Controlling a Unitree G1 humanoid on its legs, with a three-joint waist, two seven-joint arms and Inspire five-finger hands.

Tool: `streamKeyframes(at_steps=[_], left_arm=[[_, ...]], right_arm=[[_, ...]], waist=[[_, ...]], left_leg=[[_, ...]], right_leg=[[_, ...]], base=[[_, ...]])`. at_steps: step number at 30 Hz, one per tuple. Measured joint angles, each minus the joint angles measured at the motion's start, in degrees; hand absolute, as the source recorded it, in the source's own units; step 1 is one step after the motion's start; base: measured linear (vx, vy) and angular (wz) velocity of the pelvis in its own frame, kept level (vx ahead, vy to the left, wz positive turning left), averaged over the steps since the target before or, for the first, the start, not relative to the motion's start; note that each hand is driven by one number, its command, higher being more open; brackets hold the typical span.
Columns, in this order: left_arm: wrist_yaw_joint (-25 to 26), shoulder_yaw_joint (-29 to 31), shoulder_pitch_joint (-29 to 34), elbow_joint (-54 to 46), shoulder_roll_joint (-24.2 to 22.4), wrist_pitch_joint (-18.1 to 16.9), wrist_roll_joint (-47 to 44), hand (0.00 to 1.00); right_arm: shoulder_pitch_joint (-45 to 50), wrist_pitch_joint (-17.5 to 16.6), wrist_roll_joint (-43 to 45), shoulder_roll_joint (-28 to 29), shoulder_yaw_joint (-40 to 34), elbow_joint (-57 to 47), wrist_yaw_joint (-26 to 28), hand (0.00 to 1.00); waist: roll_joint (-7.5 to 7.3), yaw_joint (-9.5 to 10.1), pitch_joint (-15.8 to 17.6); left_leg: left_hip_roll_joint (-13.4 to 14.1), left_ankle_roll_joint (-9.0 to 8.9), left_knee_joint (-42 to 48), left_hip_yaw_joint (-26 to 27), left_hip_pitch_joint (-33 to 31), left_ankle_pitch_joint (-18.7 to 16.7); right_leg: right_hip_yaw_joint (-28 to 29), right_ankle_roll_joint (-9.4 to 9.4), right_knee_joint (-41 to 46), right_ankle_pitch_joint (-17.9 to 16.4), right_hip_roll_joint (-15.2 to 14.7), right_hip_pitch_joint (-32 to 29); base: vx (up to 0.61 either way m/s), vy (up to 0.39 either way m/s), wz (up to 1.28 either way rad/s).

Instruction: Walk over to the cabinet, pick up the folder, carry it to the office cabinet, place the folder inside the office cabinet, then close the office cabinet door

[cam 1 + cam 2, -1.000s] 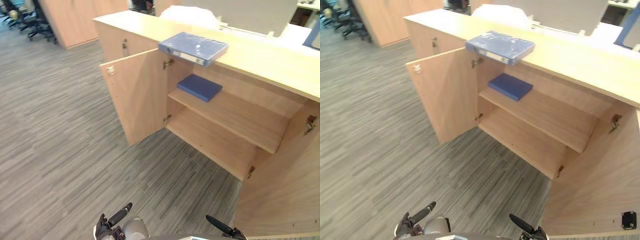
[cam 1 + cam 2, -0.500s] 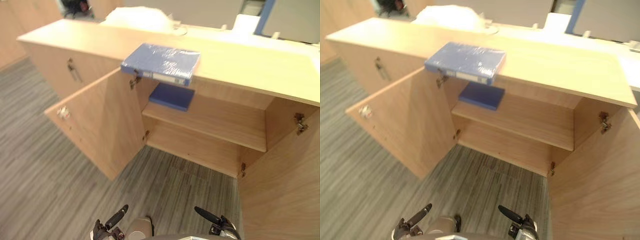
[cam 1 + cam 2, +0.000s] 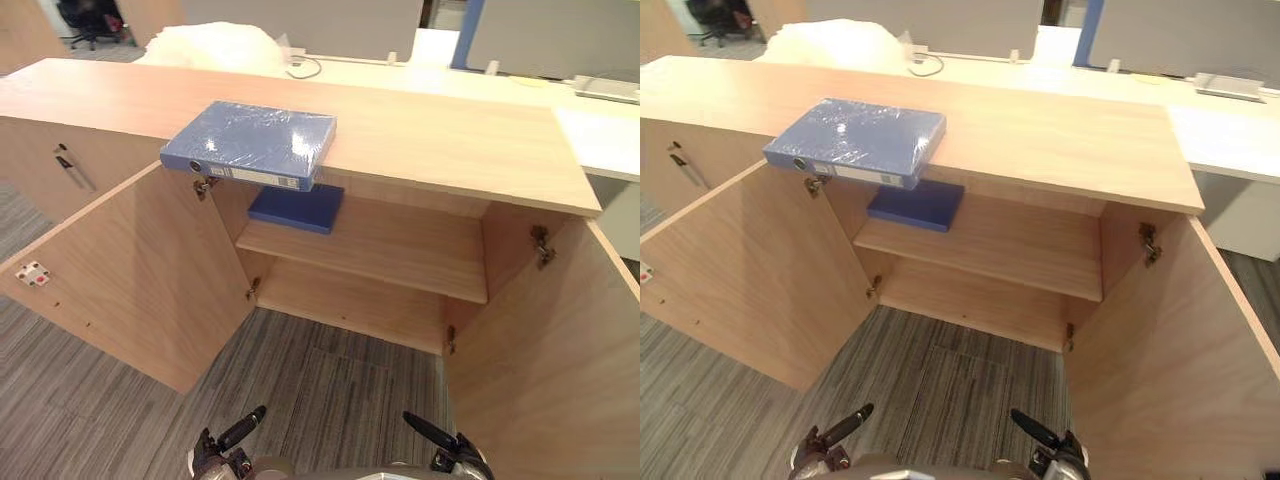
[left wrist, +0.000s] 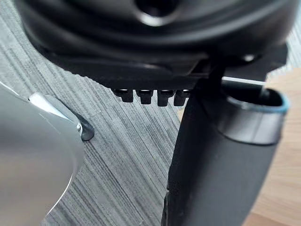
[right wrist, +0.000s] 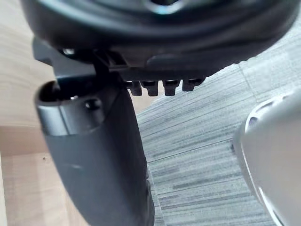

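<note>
Grey striped carpet runs up to the cabinet. Over it, nearest me, my left hand and right hand hang with fingers straight and apart, holding nothing. Both cabinet doors stand wide open. Inside, a flat blue item lies at the upper shelf's left end. The folder, blue and plastic-wrapped, lies on the cabinet top just above it, spine at the front edge. Behind the cabinet sits a white bundle.

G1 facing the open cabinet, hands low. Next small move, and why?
Probably a step closer: the blue folder lies on the cabinet top, overhanging its front edge, while the left hand and right hand hang low and open, well short of it.
</note>
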Motion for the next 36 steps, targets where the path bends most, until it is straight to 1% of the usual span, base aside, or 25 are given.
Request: streamKeyframes(at_steps=[1, 2, 3, 4, 5, 6, 8, 9, 10, 11, 12, 13, 14, 15, 17, 19, 20, 21, 22, 25, 29, 31, 33, 34, 36], left_arm=[[-0.05, 1.32, 0.31, -0.58, -0.55, 0.05, -0.03, 1.00], [-0.08, 1.81, 0.49, -1.08, -0.72, 0.04, -0.05, 1.00], [-0.40, 2.42, 0.84, -1.47, -0.82, 0.12, -0.76, 1.00], [-0.36, 3.44, 1.37, -1.69, -0.87, 0.35, -1.24, 1.00], [-0.40, 3.43, 1.98, -1.94, -0.74, 0.36, -1.23, 1.00], [-0.71, 3.38, 2.94, -1.93, -0.43, 0.50, -1.23, 1.00], [-1.49, 3.32, 4.02, -1.93, -0.30, 0.55, -1.29, 1.00], [-1.92, 3.31, 4.31, -1.88, -0.27, 0.57, -1.48, 1.00], [-2.35, 3.11, 4.53, -1.83, -0.32, 0.55, -2.64, 1.00], [-2.88, 2.22, 5.38, -1.49, -0.75, 0.46, -3.48, 1.00], [-3.14, 1.31, 5.38, -0.35, -0.21, 0.54, -3.90, 1.00], [-3.78, 1.13, 4.72, 0.36, 1.33, 0.57, -5.17, 1.00], [-3.90, 1.12, 4.68, 0.26, 1.60, 0.29, -5.69, 1.00], [-4.25, 0.98, 4.50, 0.34, 1.72, -0.02, -6.69, 1.00], [-4.52, -1.39, 3.96, 0.51, 2.01, 0.04, -7.19, 1.00], [-5.26, -4.71, 3.71, 0.42, 2.77, -0.01, -8.12, 1.00], [-5.70, -9.00, 2.99, 0.12, 3.33, 0.00, -9.94, 1.00], [-5.70, -10.36, 2.78, -0.53, 3.26, 0.04, -10.91, 1.00], [-6.03, -12.24, 2.87, -3.47, 2.72, 0.03, -14.14, 1.00], [-5.97, -17.52, 3.00, -12.03, 1.17, -0.09, -22.84, 1.00], [-5.13, -22.40, 6.24, -26.70, 1.56, -0.25, -27.54, 1.00], [-3.70, -23.11, 7.98, -34.76, 1.72, -0.39, -25.79, 1.00], [-1.69, -22.84, 8.92, -40.34, 1.90, -0.36, -18.53, 1.00], [0.18, -22.48, 9.28, -43.67, 1.72, 0.31, -10.68, 1.00], [2.86, -21.98, 10.26, -48.20, 1.69, 0.98, -0.12, 1.00]], right_arm=[[0.41, 0.08, 0.02, -0.26, 0.50, 0.02, -0.01, 1.00], [0.57, 0.05, 0.03, -0.22, 0.67, -0.03, -0.01, 1.00], [0.63, 0.26, 0.03, -0.28, 0.78, -0.09, 0.05, 1.00], [0.48, 0.33, 0.05, -0.78, 2.27, -0.07, -0.07, 1.00], [0.54, 0.33, 0.05, -1.03, 3.60, 0.02, -0.06, 1.00], [0.47, 0.38, 0.07, -1.30, 5.96, 0.47, 0.00, 1.00], [0.00, 0.80, 0.08, -1.25, 8.23, 0.49, -0.02, 1.00], [-0.66, 1.06, 0.12, -0.66, 8.51, 0.47, -0.01, 1.00], [-0.74, 1.15, 0.16, 0.04, 8.51, -0.05, 0.01, 1.00], [-0.36, 1.35, 0.16, -0.12, 8.41, -0.97, 0.03, 1.00], [-0.46, 1.34, 0.14, -0.19, 7.99, -0.84, -0.01, 1.00], [-0.45, 1.48, 0.12, 1.17, 8.02, -0.81, 0.08, 1.00], [-0.44, 1.47, 0.11, 1.90, 7.99, -0.80, 0.18, 1.00], [-0.52, 1.76, 0.09, 1.84, 8.53, -0.55, 0.99, 1.00], [-0.58, 1.52, 0.09, 1.83, 8.43, -1.32, 1.35, 1.00], [-0.37, 1.36, 0.09, 1.84, 8.10, -1.50, 1.74, 1.00], [0.72, 1.30, 0.07, 1.93, 7.38, -1.73, 1.81, 1.00], [1.39, 1.28, 0.07, 2.09, 6.83, -1.77, 1.81, 1.00], [2.05, 1.55, 0.07, 2.11, 6.81, -2.11, 1.88, 1.00], [2.48, 1.54, 0.04, 0.67, 6.89, -2.22, 1.89, 1.00], [4.41, 1.79, -0.31, -0.35, 7.78, -3.08, 2.26, 1.00], [5.80, 2.24, -0.52, -1.07, 9.55, -3.05, 2.36, 1.00], [5.91, 2.57, -0.45, -1.33, 9.73, -3.15, 2.28, 1.00], [5.92, 2.62, -0.49, -1.44, 10.08, -3.09, 2.26, 1.00], [5.94, 2.60, -0.49, -1.76, 11.57, -3.10, 1.81, 1.00]], waist=[[0.55, -0.01, -0.24], [0.59, -0.01, -0.19], [0.96, 0.65, 0.03], [1.36, 1.27, 0.29], [1.47, 1.52, 0.33], [1.31, 2.07, 0.38], [1.21, 2.30, 0.31], [1.04, 2.47, 0.56], [1.10, 2.48, 0.39], [2.77, 2.48, -0.65], [3.05, 2.56, -1.14], [0.49, 2.11, -1.72], [-0.55, 2.13, -1.88], [-1.08, 2.30, -2.32], [-0.52, 2.23, -2.64], [-0.02, 2.15, -2.75], [-0.60, 1.56, -3.96], [-0.36, 1.72, -4.48], [0.03, 1.69, -4.72], [0.77, 1.14, -4.57], [0.32, 0.72, -4.31], [0.09, 0.70, -4.17], [0.16, 0.78, -4.17], [0.22, 0.93, -4.27], [0.16, 1.09, -4.27]], left_leg=[[0.50, -1.34, 6.98, -0.60, -2.23, -0.93], [0.70, -1.34, 12.26, -1.13, -4.73, -0.86], [1.46, -1.46, 25.18, -1.89, -10.24, 0.90], [2.73, -1.52, 36.22, -1.56, -14.11, 0.59], [3.01, -1.43, 39.84, -0.95, -15.27, 0.16], [3.16, -0.69, 42.09, 0.48, -16.69, -1.39], [3.08, 0.10, 38.85, 1.75, -18.81, -3.46], [2.08, 0.18, 32.08, 2.09, -19.27, -4.04], [0.75, 1.57, 20.97, 1.93, -18.66, -2.30], [-0.22, 3.90, 9.08, 0.61, -17.32, 6.40], [-0.80, 0.82, 7.57, -0.62, -16.97, 7.02], [-2.78, 1.74, 5.05, 0.47, -15.33, 7.47], [-3.52, 2.18, 3.00, 1.21, -13.94, 8.04], [-4.31, 2.81, -0.53, 2.34, -11.30, 8.96], [-4.83, 3.61, -6.11, 3.74, -6.87, 10.57], [-5.60, 3.58, -9.77, 4.54, -4.33, 12.04], [-6.77, 3.34, -13.58, 4.14, -2.59, 13.82], [-6.74, 3.18, -15.59, 4.16, -1.78, 14.87], [-6.57, 2.82, -19.51, 4.18, -0.35, 16.87], [-5.88, 2.22, -24.68, 3.41, 1.40, 19.91], [-5.53, 1.96, -25.54, 3.14, 1.76, 20.23], [-5.60, 1.91, -25.58, 3.30, 1.60, 20.19], [-5.67, 1.94, -25.59, 3.50, 1.10, 20.21], [-5.66, 1.75, -25.58, 3.37, 0.65, 20.07], [-5.69, 1.60, -25.56, 3.16, 0.33, 19.97]], right_leg=[[-0.15, -0.05, -1.89, -0.02, 1.52, 1.61], [-0.14, -0.15, -3.05, -0.04, 2.17, 2.68], [0.26, -1.17, -5.45, 0.19, 3.71, 5.33], [1.60, -1.63, -7.63, 0.38, 5.33, 8.26], [2.34, -1.81, -8.42, 0.40, 5.70, 9.57], [4.10, -1.92, -9.50, 0.42, 5.72, 11.67], [6.61, -1.95, -10.74, 0.42, 5.05, 13.54], [8.21, -1.78, -10.78, 0.38, 4.17, 14.21], [9.28, -0.50, -10.52, 0.23, 3.20, 14.61], [10.07, 0.98, -10.10, -0.23, 3.47, 14.74], [10.47, 1.73, -9.75, -0.68, 3.51, 14.86], [10.90, 2.56, -8.98, -0.68, 0.89, 14.80], [11.36, 3.06, -7.95, -0.36, -0.26, 14.47], [12.53, 3.25, -6.07, 0.73, -1.57, 13.75], [14.54, 2.91, -7.73, 0.54, -2.71, 13.68], [14.88, 3.18, -10.66, 1.63, -3.56, 12.69], [14.90, 3.58, -11.45, 2.01, -4.10, 12.45], [14.95, 3.76, -11.57, 2.12, -4.28, 12.29], [15.02, 3.76, -11.66, 2.11, -4.02, 11.91], [14.84, 3.75, -11.83, 2.13, -2.83, 11.67], [14.89, 3.74, -11.73, 2.12, -2.45, 11.80], [15.23, 3.75, -11.96, 2.12, -2.64, 11.68], [15.54, 3.76, -12.36, 2.11, -2.81, 11.27], [15.58, 3.76, -12.41, 2.11, -2.80, 10.87], [15.58, 3.80, -12.60, 2.14, -2.77, 10.74]], base=[[0.22, -0.211, 0.50], [0.18, -0.157, 0.27], [0.18, -0.094, -0.13], [0.21, -0.055, -0.36], [0.28, 0.020, -0.68], [0.34, 0.069, -0.79], [0.35, 0.105, -0.80], [0.34, 0.162, -0.74], [0.47, 0.276, -0.72], [0.40, 0.265, -0.46], [0.40, 0.227, -0.10], [0.25, 0.102, 0.03], [0.28, 0.090, -0.01], [0.24, 0.100, -0.15], [0.21, 0.092, -0.22], [0.06, -0.009, -0.07], [0.03, -0.071, 0.08], [0.04, -0.119, 0.09], [0.02, -0.093, -0.03], [-0.02, -0.094, 0.08], [-0.04, -0.052, 0.04], [-0.04, -0.019, -0.06], [-0.04, -0.011, -0.04], [-0.04, -0.010, 0.04], [-0.03, -0.013, 0.05]])
